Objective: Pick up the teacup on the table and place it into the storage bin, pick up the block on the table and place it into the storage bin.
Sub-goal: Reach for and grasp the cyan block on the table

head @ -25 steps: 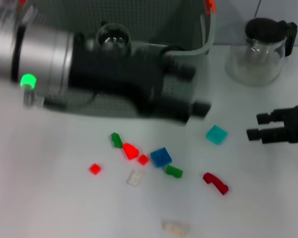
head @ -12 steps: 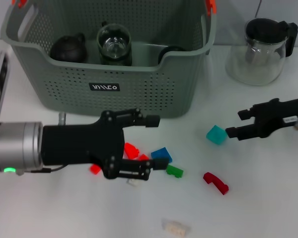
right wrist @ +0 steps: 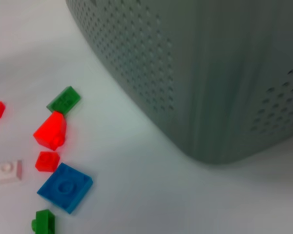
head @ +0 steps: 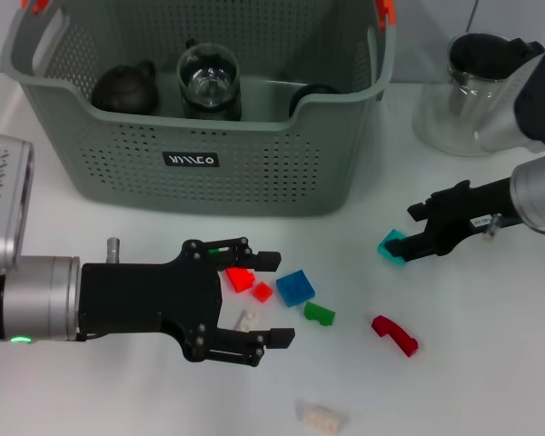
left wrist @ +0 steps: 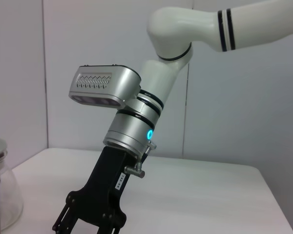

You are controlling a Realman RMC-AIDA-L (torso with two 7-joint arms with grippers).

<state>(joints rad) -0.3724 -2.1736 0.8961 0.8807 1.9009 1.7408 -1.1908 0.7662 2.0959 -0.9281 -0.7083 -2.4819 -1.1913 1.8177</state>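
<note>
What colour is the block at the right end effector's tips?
Teal block, at the right end effector; clearest in the head view.

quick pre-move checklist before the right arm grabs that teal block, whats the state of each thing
1. Right gripper at the teal block: ok, its fingertips reach the block's edge.
2. Block gripped: not yet, the fingers are still open.
3. Left gripper out of the way: ok, open, well above the red, blue and green blocks, apart from the teal one.
4. Storage bin open to receive: ok, no lid, cups already inside.
5. Glass teapot near the right arm: not ok, the arm passes close in front of it.
</note>
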